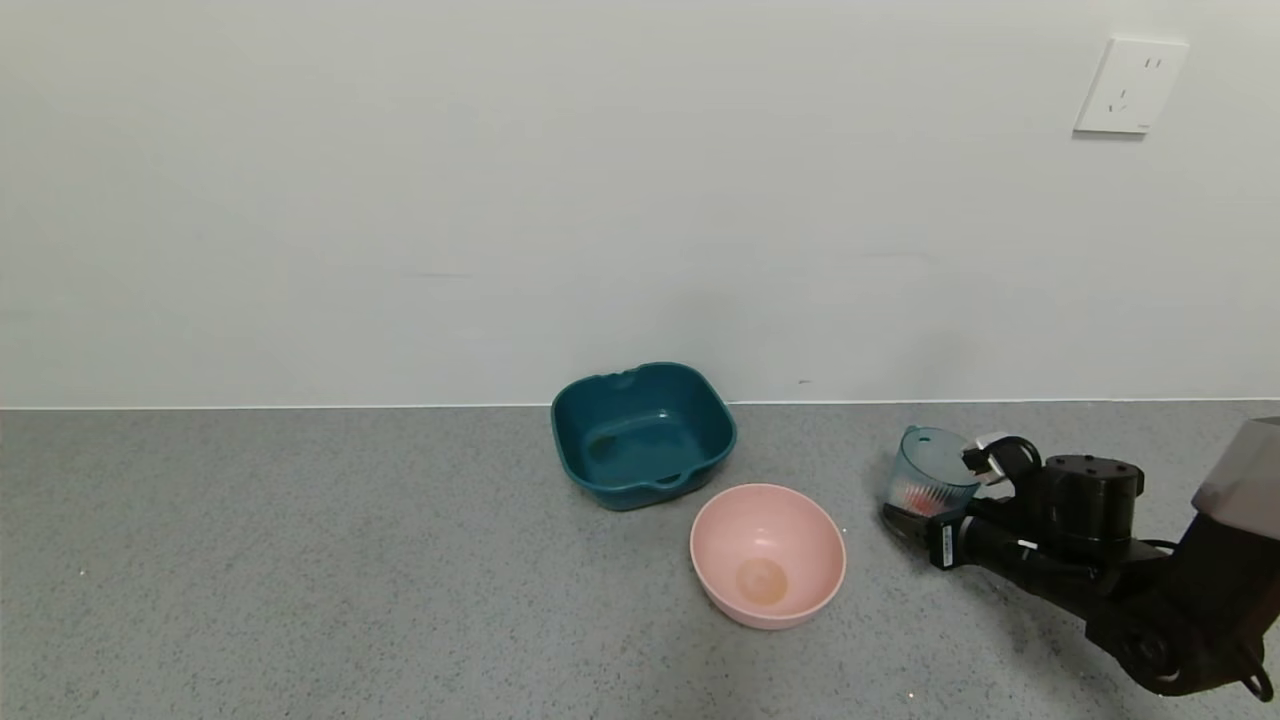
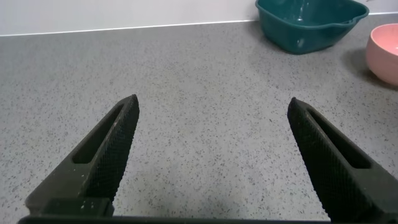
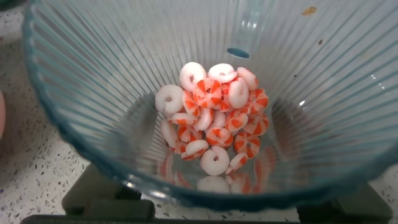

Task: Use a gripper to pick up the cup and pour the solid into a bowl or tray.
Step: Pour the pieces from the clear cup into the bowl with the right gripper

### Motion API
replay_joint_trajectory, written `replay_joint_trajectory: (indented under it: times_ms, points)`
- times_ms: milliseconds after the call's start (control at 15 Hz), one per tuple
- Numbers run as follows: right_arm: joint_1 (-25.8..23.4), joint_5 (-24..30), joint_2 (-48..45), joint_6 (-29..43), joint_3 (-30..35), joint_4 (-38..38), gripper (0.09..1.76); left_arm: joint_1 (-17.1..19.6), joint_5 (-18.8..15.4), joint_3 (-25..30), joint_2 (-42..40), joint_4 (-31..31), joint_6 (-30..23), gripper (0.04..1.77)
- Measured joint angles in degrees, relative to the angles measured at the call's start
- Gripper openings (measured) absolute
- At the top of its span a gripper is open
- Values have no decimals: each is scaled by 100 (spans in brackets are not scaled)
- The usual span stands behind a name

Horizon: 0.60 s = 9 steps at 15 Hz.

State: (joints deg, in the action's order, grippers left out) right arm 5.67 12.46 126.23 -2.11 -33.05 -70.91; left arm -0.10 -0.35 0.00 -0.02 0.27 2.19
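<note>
The blue-green ribbed cup [image 1: 928, 478] stands at the right of the grey counter, slightly tilted. My right gripper [image 1: 958, 497] is round it from the right, fingers on either side, shut on it. In the right wrist view the cup [image 3: 311, 93] fills the picture, and the solid [image 3: 214, 127], orange-red and white ring pieces, lies heaped in its bottom. The solid also shows through the cup wall in the head view [image 1: 915, 497]. The dark teal basin [image 1: 642, 433] sits at mid-counter near the wall, to the left of the cup, and holds no pieces. My left gripper [image 2: 213, 124] is open over bare counter, out of the head view.
A round pink bowl [image 1: 768, 555] sits between the teal basin and the cup, nearer the front. Both also show far off in the left wrist view: the basin [image 2: 311, 25] and the pink bowl [image 2: 384, 53]. A white wall stands just behind the counter.
</note>
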Motion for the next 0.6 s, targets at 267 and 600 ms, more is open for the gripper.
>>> replay_joint_trajectory:
  times_ms: [267, 600]
  points:
    - [11, 0, -154, -9, 26, -6, 130, 0, 2, 0, 0, 0, 0, 172]
    - [107, -6, -724, -128, -176, 722, 130, 0, 0, 0, 2, 0, 0, 172]
